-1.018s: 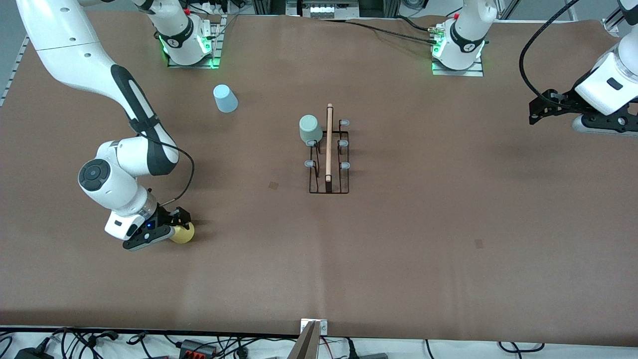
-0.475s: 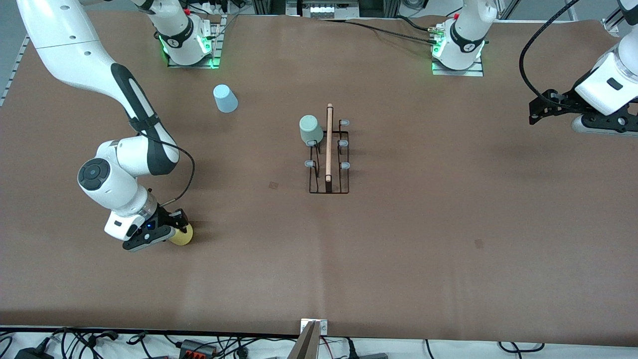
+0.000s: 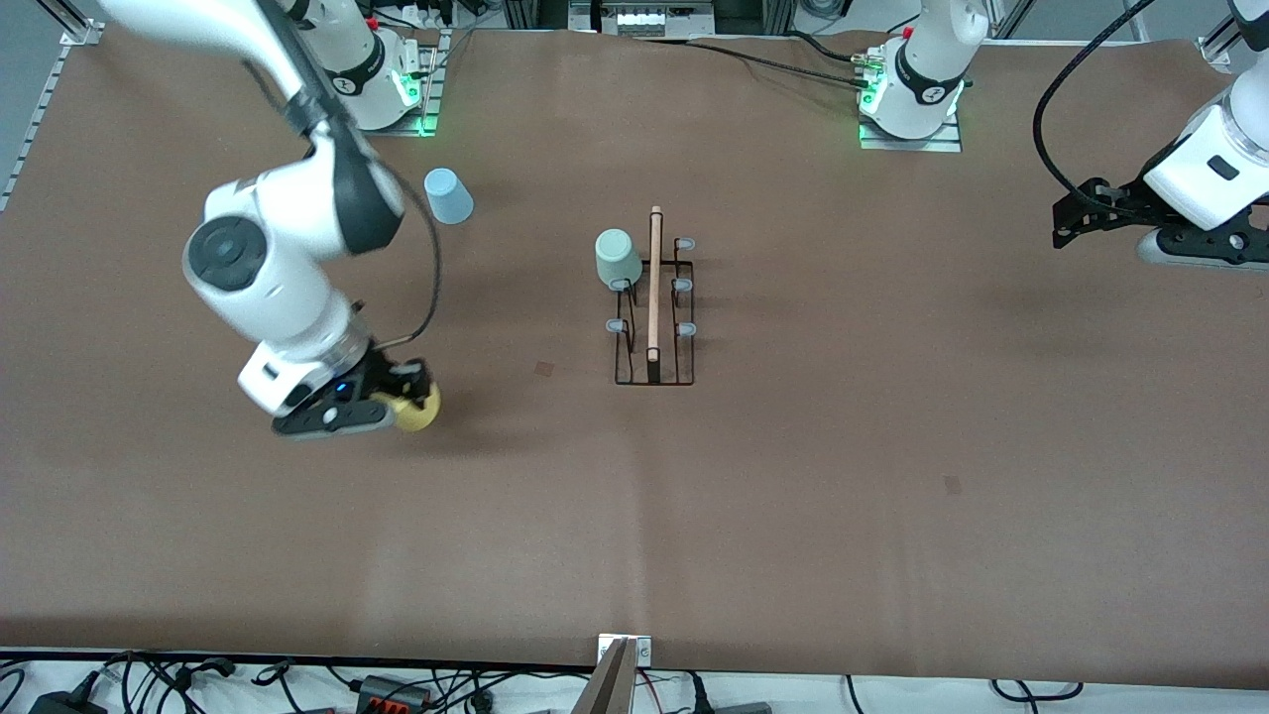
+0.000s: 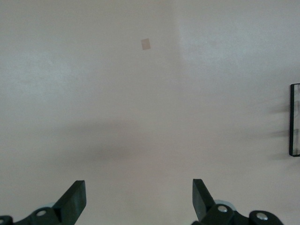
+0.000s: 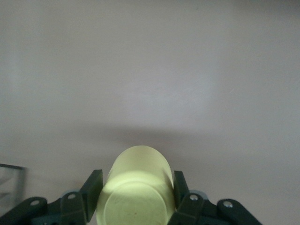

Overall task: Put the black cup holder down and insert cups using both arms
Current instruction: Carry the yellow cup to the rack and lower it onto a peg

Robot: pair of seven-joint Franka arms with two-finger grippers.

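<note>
The right gripper (image 3: 402,395) has its fingers (image 5: 92,187) clamped on the sides of the yellow cup (image 3: 414,409), holding it up over bare counter (image 3: 793,496) toward the right arm's end. In the right wrist view the cup's flat closed base (image 5: 136,201) faces the camera.

The left gripper (image 4: 136,201) hangs over the counter at the left arm's end with its fingers (image 4: 75,199) spread wide and nothing between them; that arm waits.

The black cup holder (image 3: 653,312) stands mid-counter, its wooden rod handle (image 3: 654,283) running lengthwise from the robots' side toward the front camera. The pale green cup (image 3: 618,257) sits upside down on a peg on the side toward the right arm, at the end farthest from the front camera. The other pale-blue-tipped pegs (image 3: 684,286) are bare.

The light blue cup (image 3: 448,195) stands upside down on the counter near the right arm's base.
</note>
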